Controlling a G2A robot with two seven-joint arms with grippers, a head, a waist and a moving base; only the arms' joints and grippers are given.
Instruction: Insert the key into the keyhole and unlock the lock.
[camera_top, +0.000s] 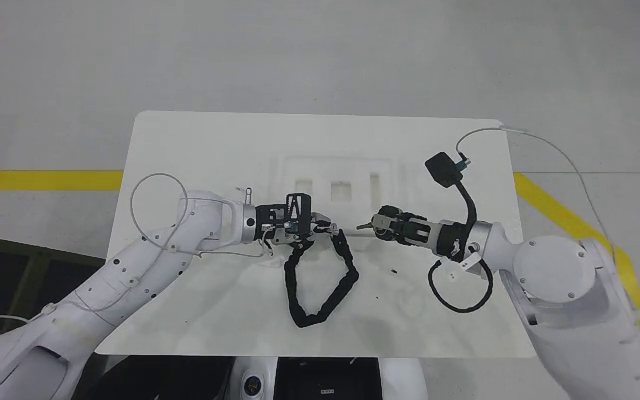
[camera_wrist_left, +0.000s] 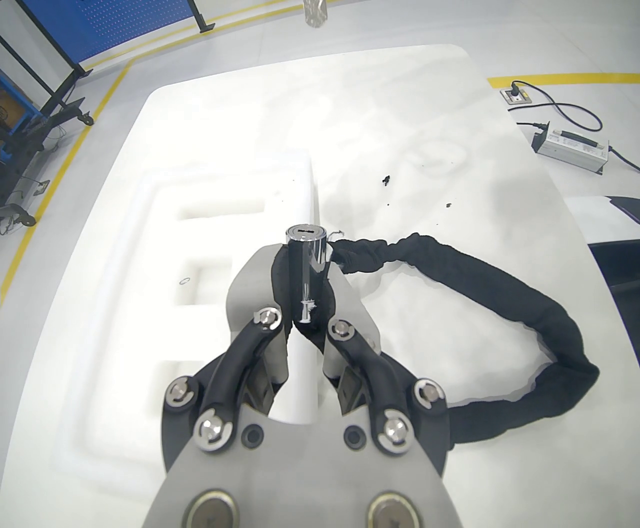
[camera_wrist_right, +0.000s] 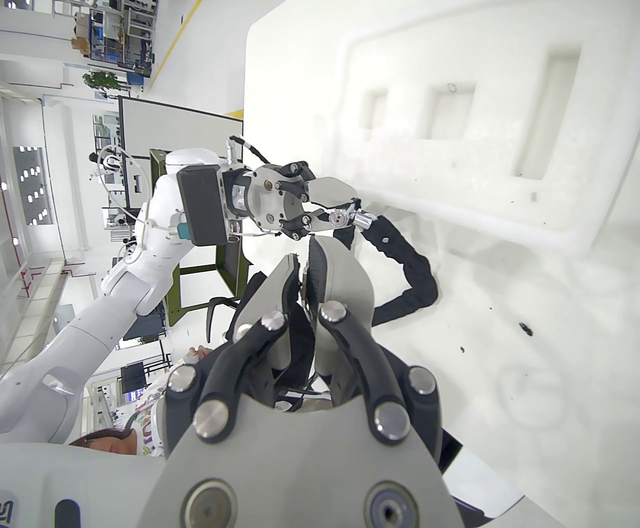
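My left gripper (camera_wrist_left: 303, 270) is shut on the chrome lock cylinder (camera_wrist_left: 306, 260), whose keyhole end (camera_wrist_left: 306, 232) points away from the wrist. The lock's black sleeved chain (camera_wrist_left: 505, 320) loops over the white table (camera_top: 200, 160). In the top view the left gripper (camera_top: 303, 226) holds the lock (camera_top: 322, 230) near the table's middle, and the chain (camera_top: 322, 285) hangs toward the front edge. My right gripper (camera_top: 380, 223) faces it from the other side, shut on the key (camera_top: 362, 228), whose thin tip stops a short gap from the lock. In the right wrist view the right gripper (camera_wrist_right: 303, 267) is pressed together, with the lock (camera_wrist_right: 345, 218) beyond it.
A white foam tray (camera_top: 340, 165) with rectangular recesses lies behind the grippers, right beside the lock (camera_wrist_left: 210, 210). Small dark crumbs (camera_wrist_left: 385, 179) dot the table. A black cable (camera_top: 462, 295) loops under the right wrist. A power brick (camera_wrist_left: 575, 147) lies on the floor.
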